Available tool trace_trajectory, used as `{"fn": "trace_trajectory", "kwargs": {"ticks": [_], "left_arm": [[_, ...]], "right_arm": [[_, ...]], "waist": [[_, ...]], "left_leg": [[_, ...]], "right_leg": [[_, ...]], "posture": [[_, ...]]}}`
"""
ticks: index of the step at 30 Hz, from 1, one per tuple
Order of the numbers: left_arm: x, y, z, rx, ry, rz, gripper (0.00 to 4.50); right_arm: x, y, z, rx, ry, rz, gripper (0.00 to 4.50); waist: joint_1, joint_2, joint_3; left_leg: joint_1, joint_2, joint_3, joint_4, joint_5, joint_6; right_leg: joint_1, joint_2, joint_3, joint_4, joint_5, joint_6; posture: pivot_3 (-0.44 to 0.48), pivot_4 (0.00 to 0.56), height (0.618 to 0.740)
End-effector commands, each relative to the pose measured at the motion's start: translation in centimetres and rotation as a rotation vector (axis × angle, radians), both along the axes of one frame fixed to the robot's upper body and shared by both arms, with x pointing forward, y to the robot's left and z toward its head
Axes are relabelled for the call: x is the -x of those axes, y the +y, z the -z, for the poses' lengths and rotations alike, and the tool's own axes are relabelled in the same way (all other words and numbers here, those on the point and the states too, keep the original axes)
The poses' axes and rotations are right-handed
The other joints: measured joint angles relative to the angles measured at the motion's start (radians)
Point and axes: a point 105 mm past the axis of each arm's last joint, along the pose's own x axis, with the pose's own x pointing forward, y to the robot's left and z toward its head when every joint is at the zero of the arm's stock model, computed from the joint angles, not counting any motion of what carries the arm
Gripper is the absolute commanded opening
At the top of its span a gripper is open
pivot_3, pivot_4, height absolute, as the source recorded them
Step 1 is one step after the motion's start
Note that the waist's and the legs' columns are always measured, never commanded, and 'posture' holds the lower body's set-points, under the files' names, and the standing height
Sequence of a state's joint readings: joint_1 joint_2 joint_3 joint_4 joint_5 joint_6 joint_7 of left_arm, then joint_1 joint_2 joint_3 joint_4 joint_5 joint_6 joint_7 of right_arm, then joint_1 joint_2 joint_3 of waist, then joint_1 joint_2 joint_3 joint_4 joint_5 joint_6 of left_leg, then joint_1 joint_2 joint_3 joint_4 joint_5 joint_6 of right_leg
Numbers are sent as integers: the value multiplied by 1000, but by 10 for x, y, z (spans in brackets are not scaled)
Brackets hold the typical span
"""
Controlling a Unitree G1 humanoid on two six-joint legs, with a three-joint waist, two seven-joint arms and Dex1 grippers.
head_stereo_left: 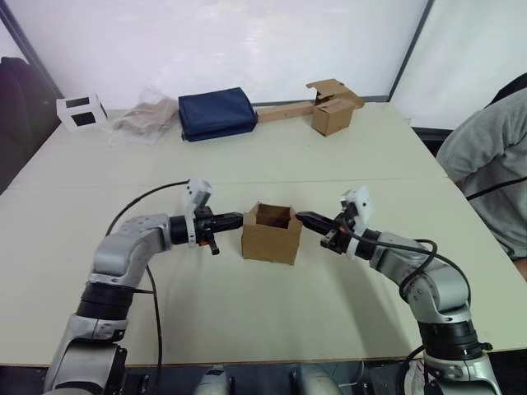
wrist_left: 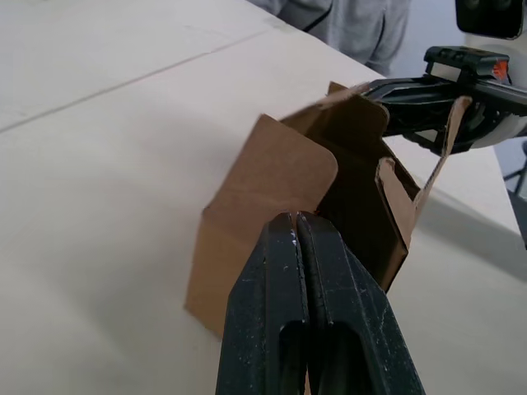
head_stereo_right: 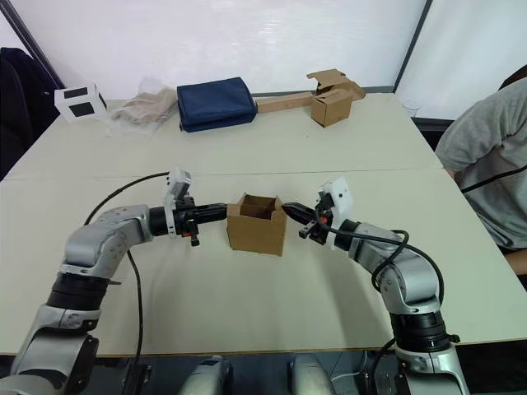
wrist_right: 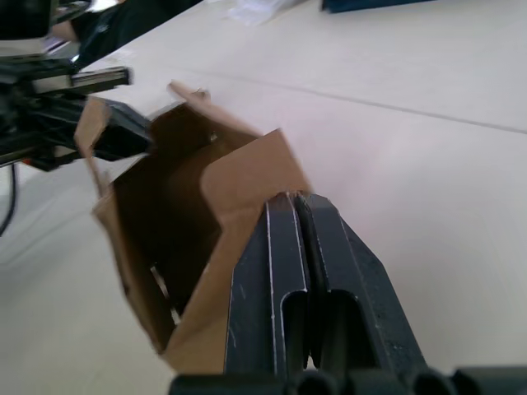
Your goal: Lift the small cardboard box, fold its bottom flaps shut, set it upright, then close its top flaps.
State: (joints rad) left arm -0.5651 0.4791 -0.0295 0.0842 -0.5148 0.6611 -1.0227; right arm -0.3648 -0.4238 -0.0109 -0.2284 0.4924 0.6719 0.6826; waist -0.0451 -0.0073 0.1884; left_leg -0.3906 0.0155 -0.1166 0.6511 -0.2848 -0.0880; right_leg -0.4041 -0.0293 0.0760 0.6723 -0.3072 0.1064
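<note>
The small cardboard box (head_stereo_left: 270, 240) stands upright in the middle of the near table with its top open. Its bottom flaps are hidden underneath it. My left gripper (head_stereo_left: 237, 219) is shut, and its tip touches the box's left top flap (wrist_left: 284, 169), which leans inward. From the other side my right gripper (head_stereo_left: 303, 219) is shut too, its tip against the right top flap (wrist_right: 247, 169). Neither gripper holds anything. The wrist views show each gripper's closed fingers (wrist_left: 298, 247) (wrist_right: 295, 239) pointing into the box opening, with the opposite gripper beyond.
At the far edge of the table lie a white box (head_stereo_left: 81, 111), a crumpled plastic bag (head_stereo_left: 144, 115), a navy blue bag (head_stereo_left: 216, 113) and another brown box on a long cardboard strip (head_stereo_left: 332, 113). A person in grey (head_stereo_left: 486, 164) sits at the right.
</note>
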Motion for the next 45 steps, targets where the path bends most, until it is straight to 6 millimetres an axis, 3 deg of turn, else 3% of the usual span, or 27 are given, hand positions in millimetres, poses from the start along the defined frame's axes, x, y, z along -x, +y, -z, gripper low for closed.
{"fn": "trace_trajectory", "kwargs": {"ticks": [1,6,14,17,22,26,31,35,39,45], "left_arm": [[0,-11,1,-35,-39,42,56],[3,-11,15,-132,-41,78,56],[5,-7,9,-142,-72,91,56],[3,-5,-4,-105,-89,82,56],[-7,7,-41,-36,-126,57,56],[-22,17,-50,-53,-147,26,56],[-47,16,-45,-76,-157,-9,56],[-57,7,-38,-83,-155,4,56],[-63,-18,-25,-88,-138,63,56],[-60,-28,-12,-89,-89,135,56]], "right_arm": [[6,11,7,52,-16,-72,0],[2,12,24,223,-31,-108,0],[-3,11,10,208,-78,-119,0],[-4,11,-8,150,-108,-117,0],[5,9,-57,23,-184,-130,0],[24,14,-72,2,-196,-196,0],[49,29,-62,63,-156,-305,0],[53,34,-49,102,-127,-323,0],[51,44,-28,142,-97,-332,0],[33,46,-18,136,-87,-283,0]], "waist": [[0,0,0],[0,0,-1],[0,0,-1],[0,0,-1],[1,0,0],[0,0,0],[4,0,0],[1,0,0],[1,0,0],[-7,0,0]], "left_leg": [[0,0,0,0,0,0],[2,0,0,0,0,0],[14,0,0,-4,-1,1],[14,0,0,-4,-1,1],[11,0,0,-3,-1,1],[9,0,-1,-3,-1,1],[8,0,-1,-3,-1,1],[7,0,-1,-2,-1,1],[5,0,-1,-2,-1,1],[4,0,-1,-2,-1,1]], "right_leg": [[0,0,0,0,0,0],[3,0,0,0,0,0],[14,0,0,-5,0,0],[14,0,0,-5,0,0],[11,0,0,-4,0,0],[9,0,-1,-5,0,0],[10,0,-1,-5,0,0],[9,0,-1,-5,0,0],[7,0,-2,-5,0,0],[5,0,-1,-5,0,0]], "posture": [[0,150,740],[0,150,740],[0,150,740],[0,150,740],[0,150,740],[0,150,740],[0,150,740],[0,150,740],[0,150,740],[0,150,740]]}}
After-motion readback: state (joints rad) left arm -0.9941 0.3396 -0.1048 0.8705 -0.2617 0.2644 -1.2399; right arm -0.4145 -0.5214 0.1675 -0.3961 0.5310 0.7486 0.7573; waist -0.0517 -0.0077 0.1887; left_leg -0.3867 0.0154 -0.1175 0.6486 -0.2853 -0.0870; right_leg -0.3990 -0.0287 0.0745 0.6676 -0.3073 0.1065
